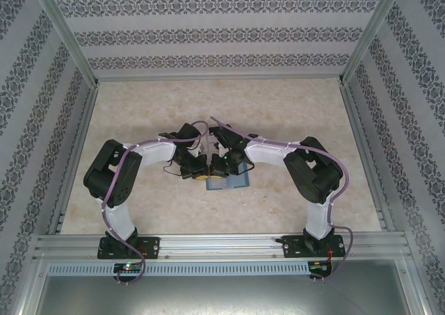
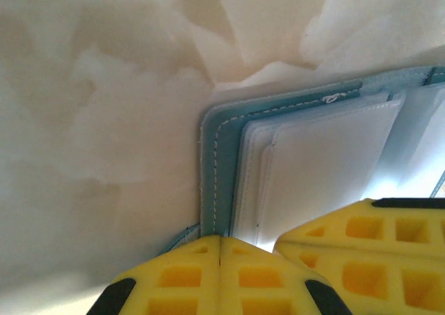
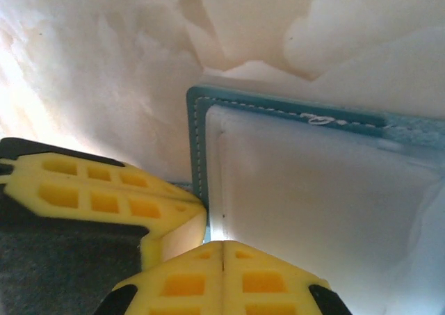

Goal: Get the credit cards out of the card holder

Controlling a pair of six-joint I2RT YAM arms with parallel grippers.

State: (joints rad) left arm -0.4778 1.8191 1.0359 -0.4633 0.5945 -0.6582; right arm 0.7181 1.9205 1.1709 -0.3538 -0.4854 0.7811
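Observation:
The teal card holder (image 1: 229, 183) lies open and flat on the table between the two arms. Its stitched teal border (image 2: 214, 163) frames pale whitish inner pockets (image 2: 327, 163). I cannot tell whether this pale surface (image 3: 313, 197) is one of the credit cards or pocket lining. My left gripper (image 2: 221, 238) is shut, its yellow tips pressed together at the holder's near left edge with nothing visible between them. My right gripper (image 3: 223, 243) is also shut, its tips over the pocket's left edge, right beside the left gripper's fingers (image 3: 104, 190). Both grippers (image 1: 207, 170) crowd the holder's left side.
The table (image 1: 292, 113) is pale marbled beige, ringed by aluminium rails and patterned walls. Both arms bend inward from their bases at the near edge, so they meet mid-table above the holder.

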